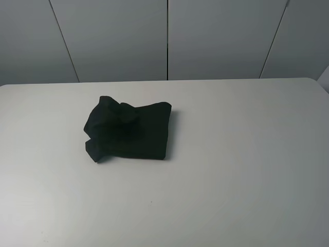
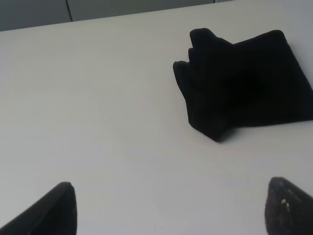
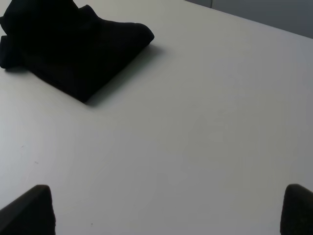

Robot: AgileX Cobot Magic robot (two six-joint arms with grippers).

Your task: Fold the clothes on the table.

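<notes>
The black T-shirt (image 1: 128,131) lies on the white surface (image 1: 247,170), a little left of centre in the high view and nearer the far edge than the near one. It is already gathered into a compact, roughly rectangular bundle: the right side and near edge look straight and flat, while the left side is lumpy, with a bunched ridge on top and a corner sticking out at the near left. No print shows; only black cloth is visible.

Neither arm appears in the high view. The left gripper (image 2: 171,210) hangs over bare surface, well apart from the shirt, its jaws spread wide and holding nothing. The right gripper (image 3: 166,210) is likewise over bare surface, away from the bundle, jaws wide apart and empty.

Judging by this, the folding looks essentially done, with both arms clear of the garment. What might remain, at most, is tidying the rumpled left side so the bundle lies flatter.
</notes>
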